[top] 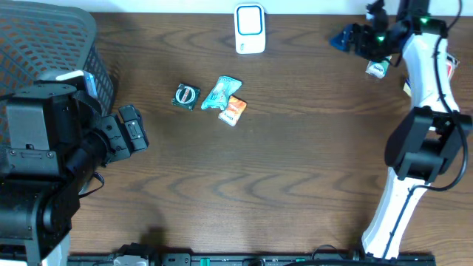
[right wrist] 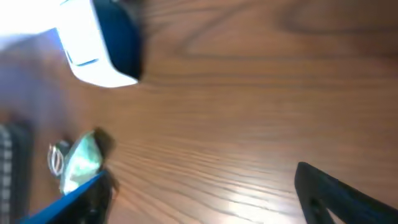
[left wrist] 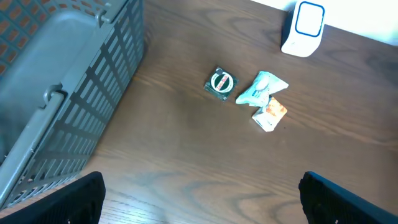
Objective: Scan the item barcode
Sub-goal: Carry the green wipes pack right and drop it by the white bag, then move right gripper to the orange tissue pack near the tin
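Spread fingers (left wrist: 56, 202) frame three items (left wrist: 261, 90), possibly packets.

Teal packet (top: 221, 91) flat mid-table, touching orange packet (top: 233, 111), near white scanner (top: 250, 29)

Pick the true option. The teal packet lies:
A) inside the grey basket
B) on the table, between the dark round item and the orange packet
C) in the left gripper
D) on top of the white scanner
B: the overhead view shows the teal packet on the bare wood, with the dark round item on one side and the orange packet right beside the other, apart from basket and scanner.
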Controlling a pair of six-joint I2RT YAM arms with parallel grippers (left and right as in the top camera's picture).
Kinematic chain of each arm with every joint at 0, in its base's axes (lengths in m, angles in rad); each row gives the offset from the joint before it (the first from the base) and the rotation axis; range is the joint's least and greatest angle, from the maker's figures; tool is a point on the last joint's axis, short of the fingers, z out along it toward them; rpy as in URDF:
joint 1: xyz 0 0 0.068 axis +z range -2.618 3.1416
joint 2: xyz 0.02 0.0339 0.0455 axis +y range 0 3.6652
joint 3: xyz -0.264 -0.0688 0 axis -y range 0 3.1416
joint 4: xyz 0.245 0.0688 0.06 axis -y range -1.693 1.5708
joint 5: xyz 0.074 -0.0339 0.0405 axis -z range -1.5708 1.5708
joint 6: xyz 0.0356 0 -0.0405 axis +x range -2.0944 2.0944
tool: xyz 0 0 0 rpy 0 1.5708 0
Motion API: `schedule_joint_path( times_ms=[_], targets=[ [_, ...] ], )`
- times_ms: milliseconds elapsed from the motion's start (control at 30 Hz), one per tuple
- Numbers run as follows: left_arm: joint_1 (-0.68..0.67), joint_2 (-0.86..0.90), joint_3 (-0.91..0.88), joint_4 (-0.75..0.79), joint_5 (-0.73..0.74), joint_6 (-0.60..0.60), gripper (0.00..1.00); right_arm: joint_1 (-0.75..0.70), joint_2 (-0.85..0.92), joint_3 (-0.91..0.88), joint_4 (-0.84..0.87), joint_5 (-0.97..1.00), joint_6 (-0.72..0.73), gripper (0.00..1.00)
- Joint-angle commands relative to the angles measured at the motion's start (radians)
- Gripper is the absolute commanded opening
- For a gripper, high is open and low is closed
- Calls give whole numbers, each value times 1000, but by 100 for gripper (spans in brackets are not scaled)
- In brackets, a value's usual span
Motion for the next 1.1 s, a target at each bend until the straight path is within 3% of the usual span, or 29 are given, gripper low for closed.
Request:
schedule_joint_path(
  times_ms=[0,67,167,267,567,867,1067],
  targets=[
    [2,-2,7,-3,-5,2,98,61,-25,-6,9,302,47,46],
    [2,-2,7,-3,-5,2,98,90,-21,-11,34,517,81,35],
    [2,-2,7,-3,-5,2,98,120,-3,-33,135,758,87,33],
    [2,-2,7,-3,-6,2,98,119,41,-40,219,774,68,29],
    [2,-2,7,-3,-5,2,98,58,202,-40,354,772,68,28],
    [2,-2,7,-3,-5,2,98,-40,214,-40,283,855,69,24],
    [2,-2,7,-3,-6,2,98,-69,116,-35,183,890,69,28]
  ],
)
